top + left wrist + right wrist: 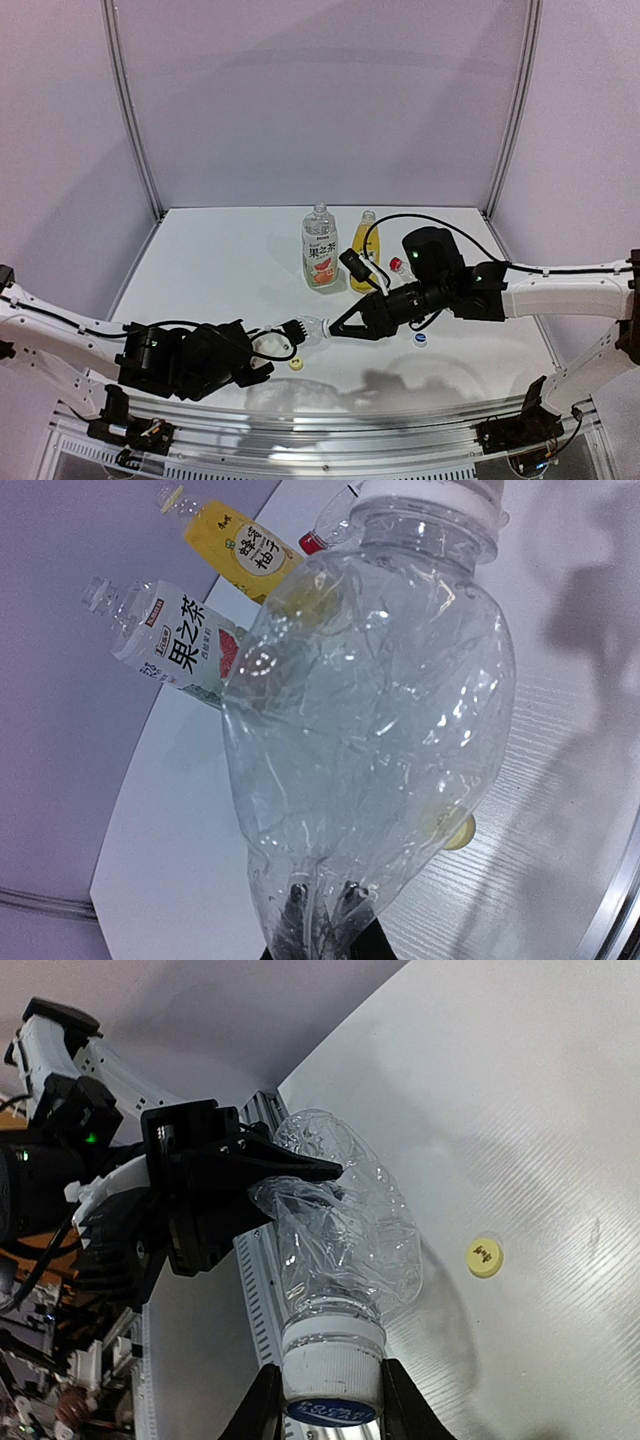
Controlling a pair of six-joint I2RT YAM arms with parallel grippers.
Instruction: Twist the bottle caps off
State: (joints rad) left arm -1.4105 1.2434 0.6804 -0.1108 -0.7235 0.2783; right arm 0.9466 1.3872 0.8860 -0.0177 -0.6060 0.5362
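Our left gripper (pixel 268 350) squeezed the clear bottle (pixel 345 1230) tight, our right gripper (pixel 335 330) was clamped on its cap (pixel 333 1375), and we thought a twist came next.

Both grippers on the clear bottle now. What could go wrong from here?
1. The left gripper pinches the thin clear bottle hard enough that its wall is crumpled; turning the cap may just twist the body or spin it in the grip.
2. The right gripper holds the cap only by its sides, so it could slip round it.
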